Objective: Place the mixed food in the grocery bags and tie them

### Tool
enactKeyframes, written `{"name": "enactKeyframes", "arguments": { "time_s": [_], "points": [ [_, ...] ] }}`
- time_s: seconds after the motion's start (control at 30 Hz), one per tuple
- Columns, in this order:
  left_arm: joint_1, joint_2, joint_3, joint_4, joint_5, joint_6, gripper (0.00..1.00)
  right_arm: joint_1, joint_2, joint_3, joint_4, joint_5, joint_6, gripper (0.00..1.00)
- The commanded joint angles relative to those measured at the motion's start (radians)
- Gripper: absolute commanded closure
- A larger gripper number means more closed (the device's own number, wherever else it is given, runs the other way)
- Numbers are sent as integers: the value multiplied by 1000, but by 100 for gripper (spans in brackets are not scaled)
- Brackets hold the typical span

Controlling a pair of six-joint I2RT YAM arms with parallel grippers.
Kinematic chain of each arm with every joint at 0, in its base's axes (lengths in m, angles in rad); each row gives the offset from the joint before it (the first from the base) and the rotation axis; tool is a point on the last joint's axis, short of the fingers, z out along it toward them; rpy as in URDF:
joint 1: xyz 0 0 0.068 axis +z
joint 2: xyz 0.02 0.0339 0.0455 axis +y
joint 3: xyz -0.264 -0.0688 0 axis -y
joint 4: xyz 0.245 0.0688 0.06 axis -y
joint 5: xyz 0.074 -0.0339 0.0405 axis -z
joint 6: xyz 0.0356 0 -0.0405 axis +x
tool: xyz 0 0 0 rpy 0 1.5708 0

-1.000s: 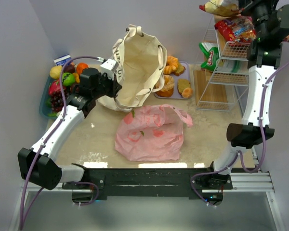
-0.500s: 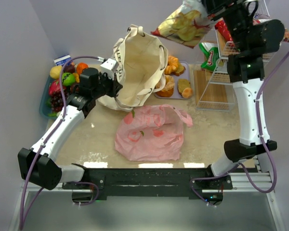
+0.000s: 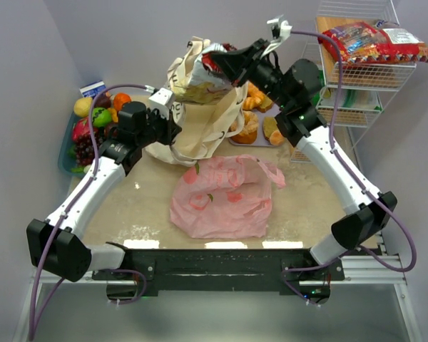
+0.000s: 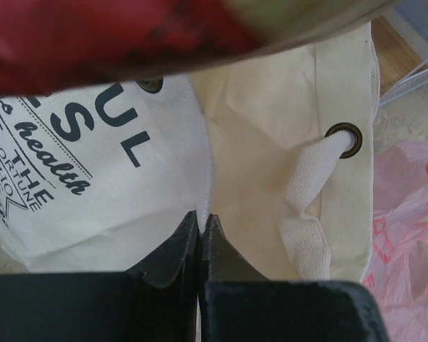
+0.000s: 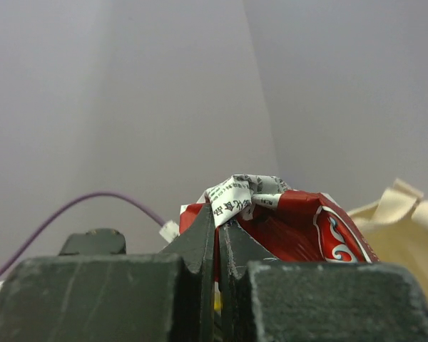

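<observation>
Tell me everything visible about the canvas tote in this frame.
The cream canvas tote sits slumped with its mouth open, behind the pink plastic bag. Its woven loop handles pass through metal eyelets, and dark lettering runs along its side. The left gripper is shut on its rim. The right gripper holds a red snack packet at its mouth; contact is unclear.

canvas tote (image 4: pixel 271 107), pinched in left pincer (image 4: pixel 200 217): cream woven cloth, matt, lightly creased | eyelet (image 4: pixel 343 133), up-right of that pincer: dull brassy metal | handle (image 4: pixel 307 228): ribbed cloth webbing | pink bag (image 4: pixel 406 235), far right of it: thin wrinkled plastic, soft sheen | snack packet (image 5: pixel 299 221), in right pincer (image 5: pixel 216 214): glossy crinkled film | its fingers (image 5: pixel 192 249): dark, matt, grainy plastic
</observation>
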Motion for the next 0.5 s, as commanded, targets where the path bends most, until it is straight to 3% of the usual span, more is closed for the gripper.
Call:
{"name": "enactKeyframes", "arguments": {
  "time_s": [0.0, 0.3, 0.47],
  "points": [
    [4, -35, -6, 68, 15, 3, 100, 32, -140, -150, 105, 83, -30, 100],
    [4, -32, -8, 71, 8, 3, 100, 61, -235, -313, 4, 152, -131, 100],
    [4, -41, -11, 74, 2, 2, 100, 67, -194, -348, 9, 172, -150, 100]
  ]
}}
